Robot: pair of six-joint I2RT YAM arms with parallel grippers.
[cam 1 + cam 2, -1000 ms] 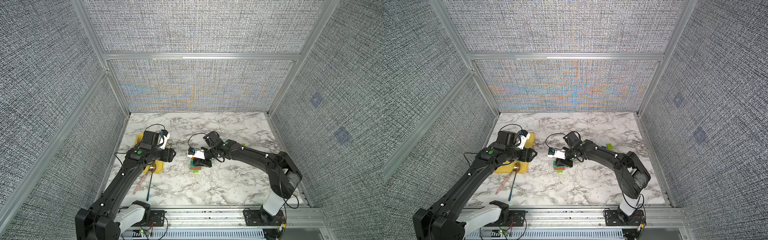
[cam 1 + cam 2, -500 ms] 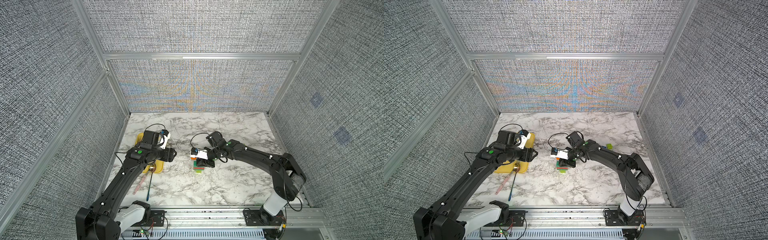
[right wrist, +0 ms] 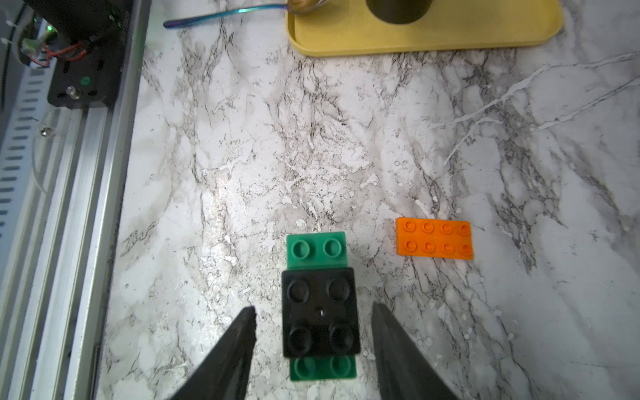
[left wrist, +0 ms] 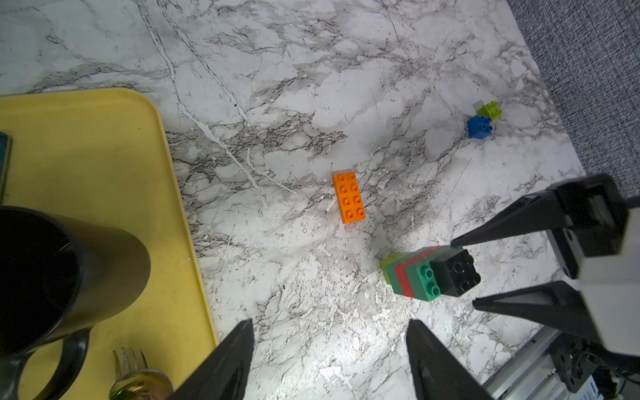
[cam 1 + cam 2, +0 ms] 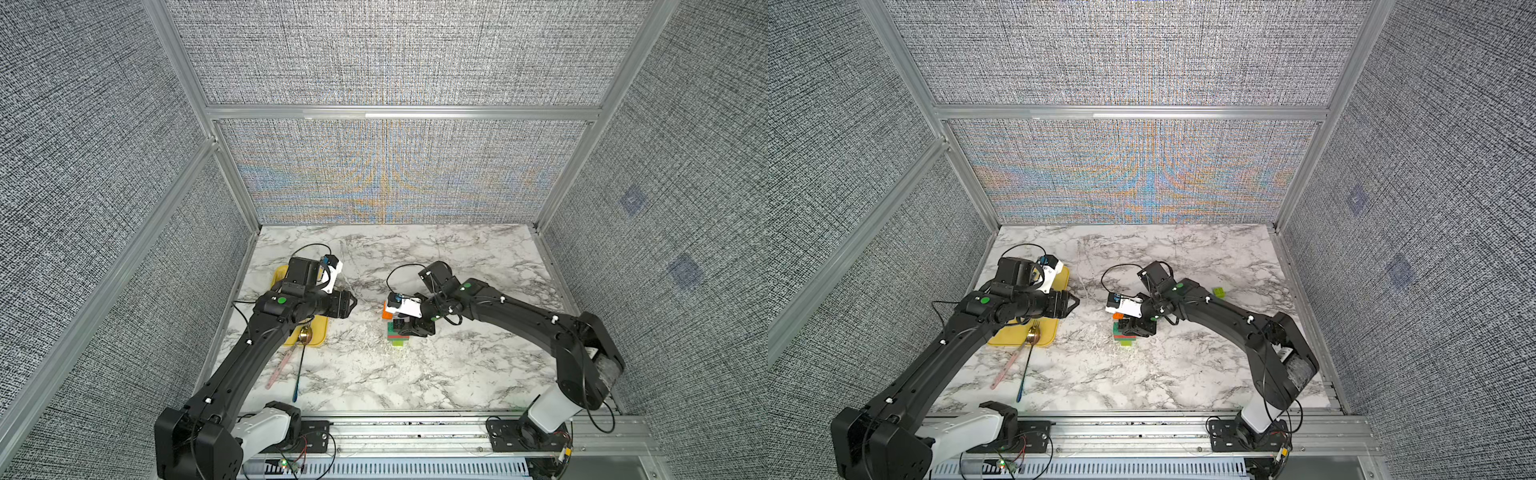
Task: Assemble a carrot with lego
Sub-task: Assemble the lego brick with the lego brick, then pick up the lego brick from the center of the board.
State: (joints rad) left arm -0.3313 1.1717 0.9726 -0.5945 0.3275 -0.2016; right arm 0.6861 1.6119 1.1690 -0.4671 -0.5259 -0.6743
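Both pincers (image 3: 313, 320) (image 4: 329, 329) gape empty; yellow tray (image 4: 104, 166) holds black mug (image 4: 62, 273), fork (image 4: 133, 367).

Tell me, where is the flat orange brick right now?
The flat orange plastic brick lies alone on the marble table, between the yellow plastic tray and the green-and-black brick stack, touching neither, as both wrist views show.

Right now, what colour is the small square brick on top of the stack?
Black, seated on a dark green studded brick; the right wrist view shows it best.
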